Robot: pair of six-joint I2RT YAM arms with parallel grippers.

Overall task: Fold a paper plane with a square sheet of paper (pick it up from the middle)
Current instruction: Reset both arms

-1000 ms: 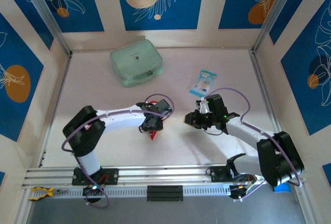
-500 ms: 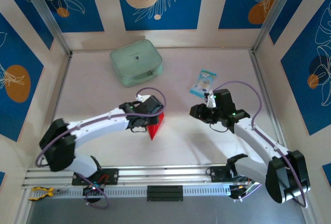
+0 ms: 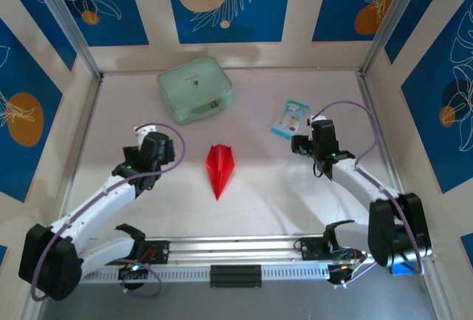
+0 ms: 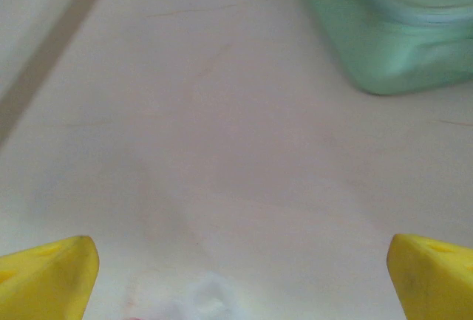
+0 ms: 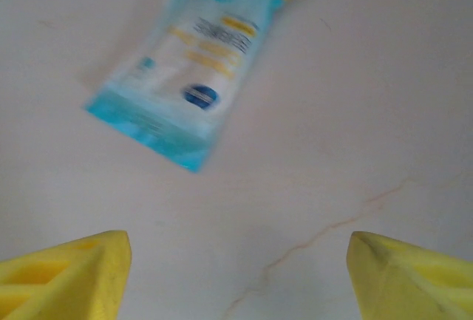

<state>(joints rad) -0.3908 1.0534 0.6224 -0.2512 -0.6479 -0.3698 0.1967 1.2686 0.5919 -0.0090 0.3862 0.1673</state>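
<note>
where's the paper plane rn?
Top view: the paper plane lies flat near the middle of the table, nearer the arm bases than the green pouch, left of the blue-white packet.

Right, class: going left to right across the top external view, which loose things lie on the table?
green zip pouch → red paper plane → blue-white packet

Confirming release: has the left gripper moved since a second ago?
Yes. The left gripper swung left, from level with the green pouch's right end to beyond its left end, off the paper plane.
</note>
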